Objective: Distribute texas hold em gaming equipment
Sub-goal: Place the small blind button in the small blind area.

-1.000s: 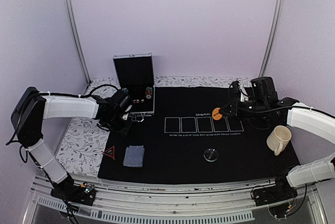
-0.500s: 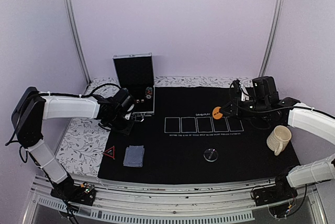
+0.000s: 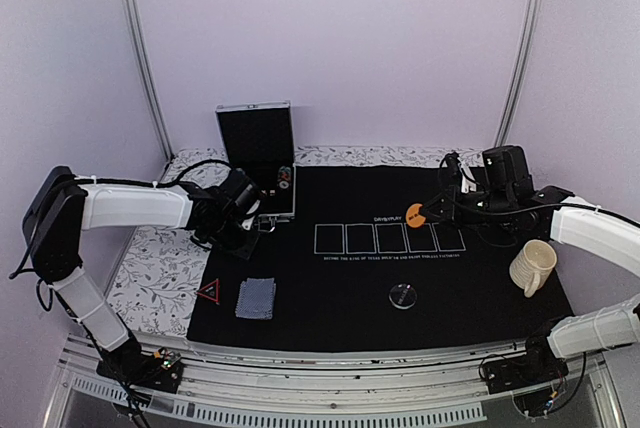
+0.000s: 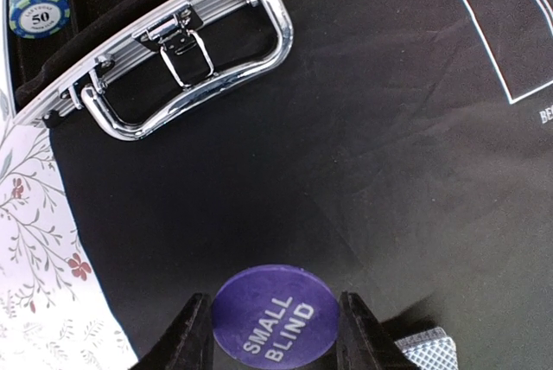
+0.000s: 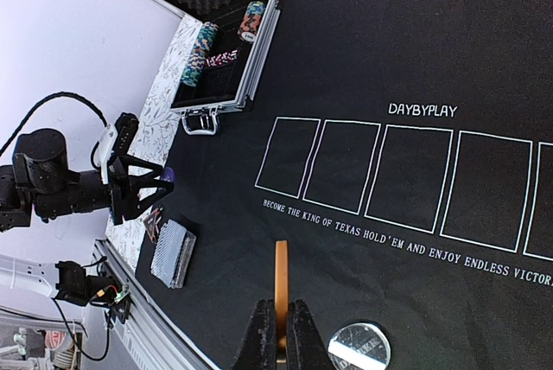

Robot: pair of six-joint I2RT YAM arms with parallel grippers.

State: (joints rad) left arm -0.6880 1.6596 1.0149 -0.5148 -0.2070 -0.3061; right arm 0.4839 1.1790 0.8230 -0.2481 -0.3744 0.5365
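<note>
The left gripper [image 4: 275,327] is gripping a purple disc [image 4: 275,316] lettered "SMALL BLIND". Its two fingers [image 4: 186,340] are pressing on opposite edges of the disc, and the lettered face is pointing toward the wrist camera. The gripper is hanging over the left part of the black mat [image 3: 480,288], just in front of the handle [image 4: 199,67] of an open aluminium case [image 3: 258,163]. Whether the disc is touching the mat cannot be told.

The right gripper [image 5: 281,335] is closed on an orange disc [image 5: 281,283]. The disc is standing on edge between the fingers, above the mat near the right end of the row of five white rectangles [image 3: 390,238].

Stacks of poker chips [image 5: 207,41] are sitting inside the case, which is lying at the far left corner of the mat with its lid upright.

A deck of playing cards [image 3: 256,298] is lying face down on the near left part of the mat. A red triangle marker [image 3: 209,292] is lying just left of the deck, at the mat's edge. A clear disc [image 3: 403,296] is lying on the mat nearer than the rectangles, well apart from the deck.

A cream mug [image 3: 533,267] is standing on the right part of the mat. The mat is covering most of a flower-patterned cloth [image 3: 150,278] on the desk.
</note>
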